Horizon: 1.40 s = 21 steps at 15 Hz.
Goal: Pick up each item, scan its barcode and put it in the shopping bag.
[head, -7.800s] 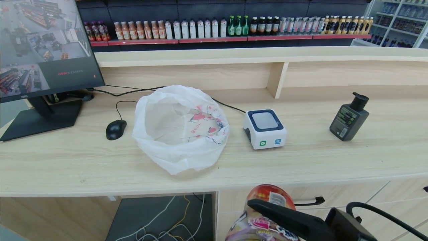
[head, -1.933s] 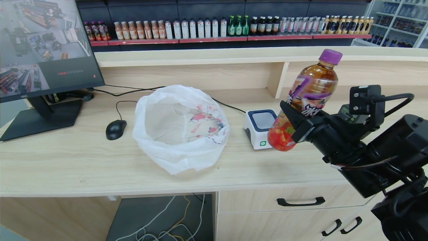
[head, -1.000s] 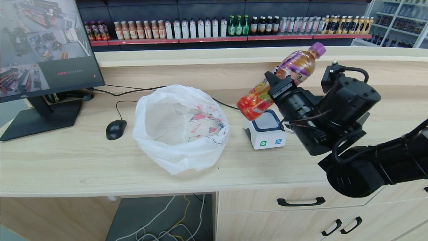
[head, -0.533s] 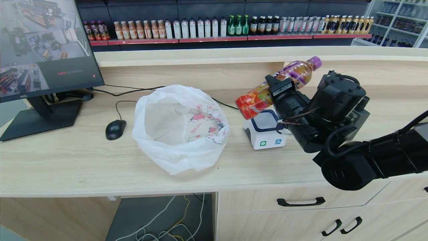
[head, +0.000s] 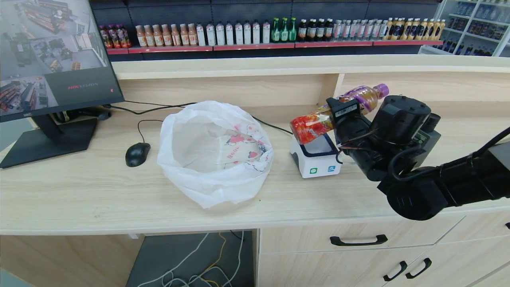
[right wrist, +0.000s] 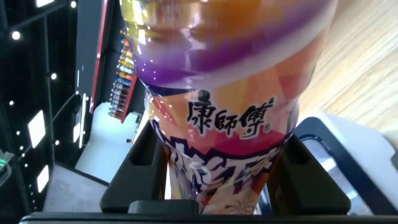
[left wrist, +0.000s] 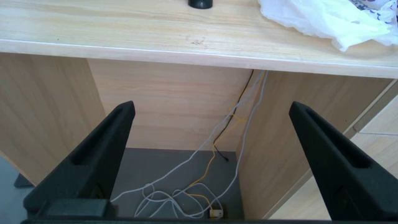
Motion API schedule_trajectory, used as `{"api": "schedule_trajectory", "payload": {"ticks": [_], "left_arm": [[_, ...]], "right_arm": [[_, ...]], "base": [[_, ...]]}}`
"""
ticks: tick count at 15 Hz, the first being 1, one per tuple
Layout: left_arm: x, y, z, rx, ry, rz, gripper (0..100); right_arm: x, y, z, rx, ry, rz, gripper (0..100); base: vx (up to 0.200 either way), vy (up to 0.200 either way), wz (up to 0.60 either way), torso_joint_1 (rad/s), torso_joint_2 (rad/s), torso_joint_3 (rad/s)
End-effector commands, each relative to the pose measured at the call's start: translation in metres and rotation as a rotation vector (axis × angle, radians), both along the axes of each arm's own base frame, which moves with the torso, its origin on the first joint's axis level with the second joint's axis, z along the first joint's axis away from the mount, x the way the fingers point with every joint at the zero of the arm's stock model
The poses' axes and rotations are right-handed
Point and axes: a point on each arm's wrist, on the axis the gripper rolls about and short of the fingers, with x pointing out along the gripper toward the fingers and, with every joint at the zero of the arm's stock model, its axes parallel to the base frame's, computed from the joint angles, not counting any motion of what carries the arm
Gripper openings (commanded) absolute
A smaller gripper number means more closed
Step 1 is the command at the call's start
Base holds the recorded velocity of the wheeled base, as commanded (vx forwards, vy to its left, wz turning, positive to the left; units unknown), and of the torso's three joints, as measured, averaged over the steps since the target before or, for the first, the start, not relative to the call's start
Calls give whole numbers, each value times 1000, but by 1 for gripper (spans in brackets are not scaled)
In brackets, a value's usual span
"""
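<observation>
**Bottle held over scanner, bag waiting**

Nearest, the left jaws hang spread wide and empty below the table's (left wrist: 124, 31) front edge, facing the gap underneath where loose cables (left wrist: 205, 180) lie on the floor. At 3 o'clock from that gap are drawers with black handles (head: 358, 240).

On the table, the white bag (head: 215, 151) sits open-mouthed near the middle, and nothing can be made out inside it. The mouse (head: 137, 154) lies at 9 o'clock from the bag, a little apart. The scanner (head: 318, 163) stands at 3 o'clock from the bag, just beside it, window up.

The right arm (head: 438, 187) comes in from 4 o'clock. Its jaws are clenched on the bottle's (head: 314, 121) middle, one on each side of the label in the right wrist view. The bottle lies nearly level just above the scanner, with its red base toward 8 o'clock and its purple cap toward 2 o'clock. Whether it touches the scanner cannot be told.

Behind the arm, a dark pump bottle (head: 428, 137) shows in part. The monitor (head: 48, 56) stands at 10 o'clock from the bag. Farthest off, a shelf (head: 259, 46) carries rows of bottles.
</observation>
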Motion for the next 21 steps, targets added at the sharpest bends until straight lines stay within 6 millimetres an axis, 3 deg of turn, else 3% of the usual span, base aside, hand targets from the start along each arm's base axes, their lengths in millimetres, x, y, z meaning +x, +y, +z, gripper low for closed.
{"api": "schedule_trajectory", "payload": {"ticks": [1,21], "left_arm": [[0,0,0,-1,0,1,100],[0,0,0,-1,0,1,100]], "right_arm": [[5,1,-6,18,27,2,0],[6,-15,-15,114,71,-28,0]], "base": [[0,0,0,0,0,0],[0,0,0,0,0,0]]}}
